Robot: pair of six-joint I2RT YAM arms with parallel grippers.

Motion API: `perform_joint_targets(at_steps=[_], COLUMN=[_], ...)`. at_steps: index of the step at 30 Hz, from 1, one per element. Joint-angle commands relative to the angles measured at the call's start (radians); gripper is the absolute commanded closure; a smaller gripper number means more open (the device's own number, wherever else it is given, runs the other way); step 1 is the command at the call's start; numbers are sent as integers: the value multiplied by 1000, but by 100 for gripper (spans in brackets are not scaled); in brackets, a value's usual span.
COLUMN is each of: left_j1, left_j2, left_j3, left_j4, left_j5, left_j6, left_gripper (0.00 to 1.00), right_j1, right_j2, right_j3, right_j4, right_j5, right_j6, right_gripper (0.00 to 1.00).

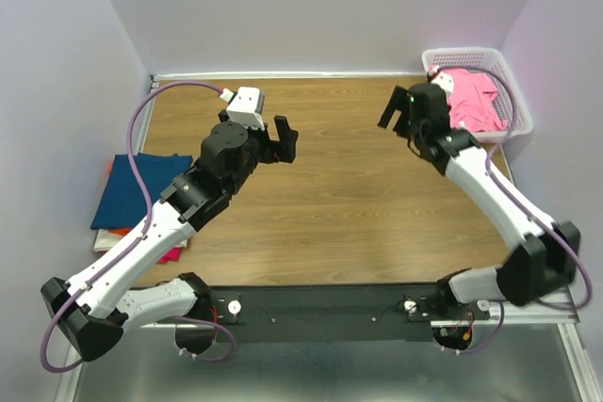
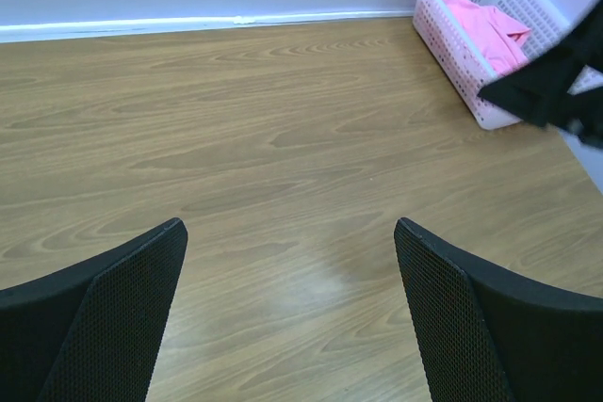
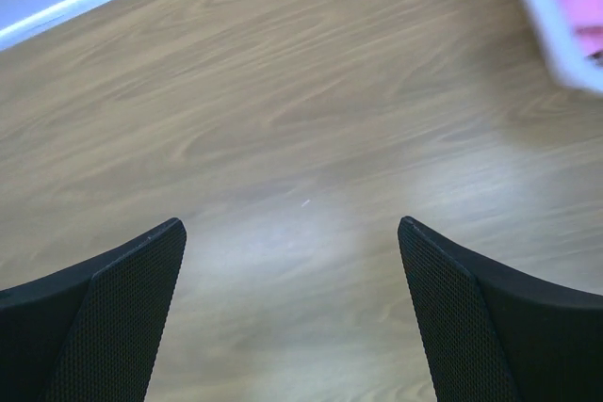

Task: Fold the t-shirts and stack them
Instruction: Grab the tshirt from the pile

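The wooden table (image 1: 311, 223) takes up most of my overhead view, and its middle is bare. My left arm (image 1: 179, 202) reaches in from the near left corner and my right arm (image 1: 490, 190) from the near right. Both are raised above the boards and neither touches any cloth.

On the table's left edge sits a pile (image 1: 132, 209) of folded shirts. A dark blue t-shirt (image 1: 141, 185) lies flat on top, and slivers of orange-red and magenta (image 1: 172, 253) poke out from under its near edge. I cannot count the layers from here. I read that pile as the finished part of the job.

In the far right corner stands the white mesh basket (image 1: 460, 51), with a pink t-shirt (image 1: 468, 99) crumpled inside it. I cannot tell whether anything lies beneath it. That shirt is what I judge is left to do: lift it out, spread it on the open boards, fold it, and set it on the pile.

The right gripper (image 1: 400, 112) hangs just beside the basket on its left, jaws spread wide with nothing between them. Its wrist view shows only wood grain and a blurred corner of the basket. The left gripper (image 1: 283, 141) hovers over the table's far middle, equally wide and empty, looking towards the basket
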State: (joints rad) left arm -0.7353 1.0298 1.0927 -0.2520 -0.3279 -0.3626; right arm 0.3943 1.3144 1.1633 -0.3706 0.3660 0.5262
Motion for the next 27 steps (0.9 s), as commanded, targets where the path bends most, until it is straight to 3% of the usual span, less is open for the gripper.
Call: perform_joint_targets(at_steps=[1, 4, 10, 18, 27], left_j1=[-3, 2, 14, 54, 132], left_j2=[0, -7, -13, -2, 21], left_j3=[-16, -16, -19, -19, -28], left_j4=[22, 25, 34, 39, 45], left_j5=[15, 19, 27, 61, 151], left_j6=[14, 16, 14, 13, 2], left_gripper=[2, 2, 2, 2, 2], right_j1=[-127, -283, -455, -549, -566], right_j2=[213, 381, 653, 916, 1085], right_j3=[183, 329, 567, 748, 846], right_j4=[-14, -16, -14, -16, -16], right_j5=[38, 2, -47, -12, -30], right_j6=[-51, -46, 17, 66, 54], right_gripper=[0, 0, 0, 1, 12])
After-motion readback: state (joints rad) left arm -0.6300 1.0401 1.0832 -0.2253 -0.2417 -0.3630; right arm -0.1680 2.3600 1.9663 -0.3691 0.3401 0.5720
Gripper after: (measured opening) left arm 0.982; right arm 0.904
